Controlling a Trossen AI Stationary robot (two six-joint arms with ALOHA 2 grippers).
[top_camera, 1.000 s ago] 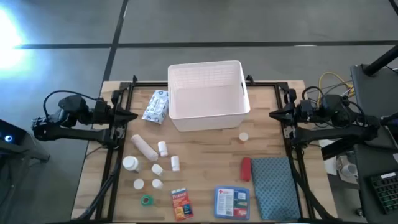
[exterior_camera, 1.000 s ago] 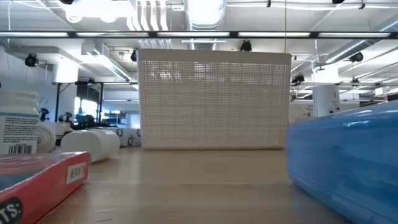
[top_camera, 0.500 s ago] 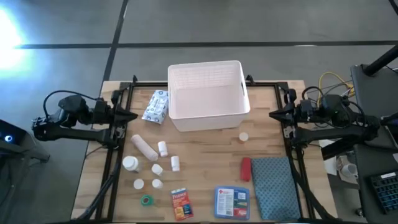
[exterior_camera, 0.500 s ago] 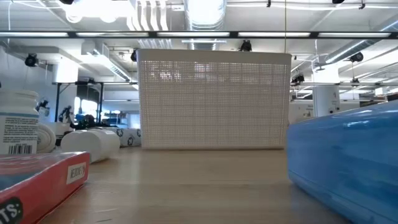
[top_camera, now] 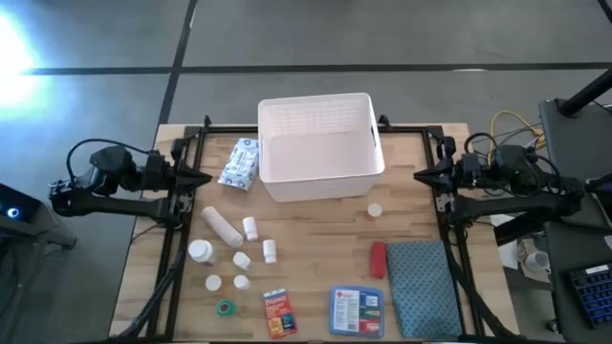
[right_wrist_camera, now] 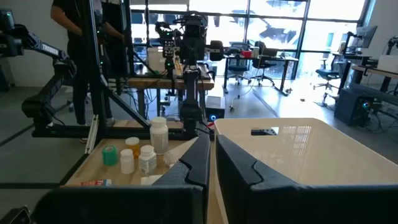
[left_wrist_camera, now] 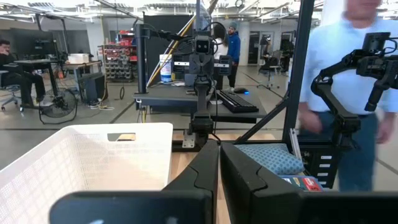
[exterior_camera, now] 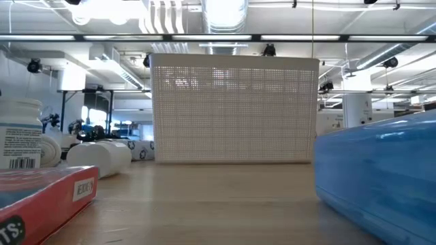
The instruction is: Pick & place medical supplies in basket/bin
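meanwhile the large white ribbed plastic basket (top_camera: pixel 320 145) sits at the far middle of the wooden table (top_camera: pixel 316 239), with the white pill bottles (top_camera: pixel 239 250), white-blue wipes packet (top_camera: pixel 239 162), orange-red box (top_camera: pixel 276 312), blue first-aid box (top_camera: pixel 356 311) and red tube (top_camera: pixel 378 259) spread on the boards around it. the left gripper (top_camera: pixel 201 178) hangs at the left edge and the right gripper (top_camera: pixel 421 175) at the right edge, each with fingers pressed together on nothing.

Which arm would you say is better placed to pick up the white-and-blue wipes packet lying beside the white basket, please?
The left, probably. The white-and-blue wipes packet lies just off the left wall of the white slotted plastic basket, close to the left gripper, whose fingers are shut. The right gripper waits beyond the basket's far side.
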